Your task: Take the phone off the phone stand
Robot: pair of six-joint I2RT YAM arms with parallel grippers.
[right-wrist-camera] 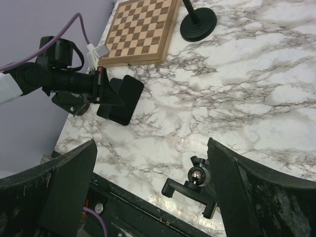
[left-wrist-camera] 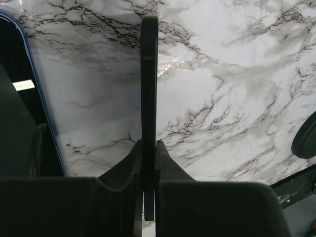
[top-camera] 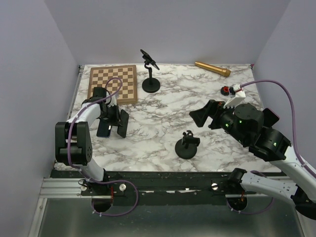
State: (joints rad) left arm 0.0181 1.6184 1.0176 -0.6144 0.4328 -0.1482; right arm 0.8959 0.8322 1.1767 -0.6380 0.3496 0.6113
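My left gripper (top-camera: 111,117) is shut on a thin black phone (top-camera: 123,123) and holds it on edge just above the marble table, left of centre. In the left wrist view the phone (left-wrist-camera: 149,89) runs edge-on between my closed fingers (left-wrist-camera: 131,168). It also shows in the right wrist view (right-wrist-camera: 123,98). The near phone stand (top-camera: 186,145) stands in the front middle with its clamp (right-wrist-camera: 195,190) empty. My right gripper (top-camera: 207,115) is open and empty, hovering above and right of that stand; in the right wrist view it (right-wrist-camera: 151,143) spans wide.
A second black stand (top-camera: 150,74) with a dark flat piece on top stands at the back. A chessboard (top-camera: 112,83) lies back left, a gold cylinder (top-camera: 212,68) back right, a small red-and-black object (top-camera: 227,90) at right. A dark blue-edged slab (left-wrist-camera: 19,98) lies beside my left gripper.
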